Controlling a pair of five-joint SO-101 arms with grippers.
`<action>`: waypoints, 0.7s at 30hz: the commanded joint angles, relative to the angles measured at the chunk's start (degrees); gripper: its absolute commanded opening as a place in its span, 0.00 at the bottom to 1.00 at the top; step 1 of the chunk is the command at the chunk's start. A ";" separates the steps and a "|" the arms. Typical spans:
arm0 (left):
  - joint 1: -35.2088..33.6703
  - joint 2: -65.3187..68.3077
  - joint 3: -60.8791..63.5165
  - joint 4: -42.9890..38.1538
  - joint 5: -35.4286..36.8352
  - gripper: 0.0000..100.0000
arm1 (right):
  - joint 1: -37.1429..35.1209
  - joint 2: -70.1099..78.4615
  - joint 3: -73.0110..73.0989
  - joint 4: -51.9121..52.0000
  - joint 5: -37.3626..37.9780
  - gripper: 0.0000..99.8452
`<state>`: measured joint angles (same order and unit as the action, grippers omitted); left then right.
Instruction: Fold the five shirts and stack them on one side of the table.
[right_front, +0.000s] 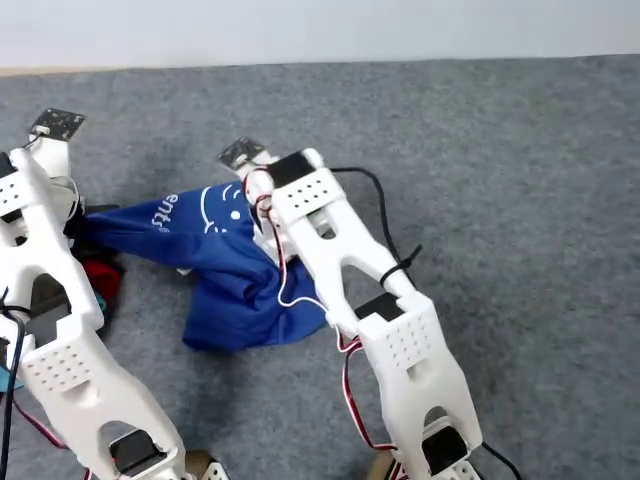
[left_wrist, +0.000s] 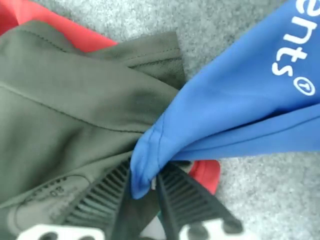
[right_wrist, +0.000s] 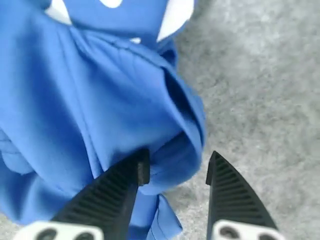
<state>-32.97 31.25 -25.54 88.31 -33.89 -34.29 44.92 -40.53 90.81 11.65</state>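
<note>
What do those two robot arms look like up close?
The left arm and right arm are white perforated plastic with black motors and red, white and black cables. The left gripper and right gripper have black ribbed jaws on white bases.

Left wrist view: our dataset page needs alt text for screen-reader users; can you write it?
The left gripper pinches a corner of the blue shirt, which stretches away over the grey table. An olive shirt lies over a red shirt beside it.
</note>
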 joint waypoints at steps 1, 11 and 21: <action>-0.09 -0.53 -0.22 -0.88 -0.35 0.00 | -1.19 0.22 -2.81 0.31 -0.79 0.20; 0.00 -0.53 -0.13 -0.88 -0.35 0.00 | -2.15 0.31 -2.90 1.10 -0.18 0.01; 1.23 -4.04 -3.82 1.85 -0.26 0.00 | 3.47 -8.04 -13.89 12.09 6.24 0.01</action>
<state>-32.79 31.25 -25.89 88.57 -33.89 -33.76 44.84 -49.14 100.48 16.75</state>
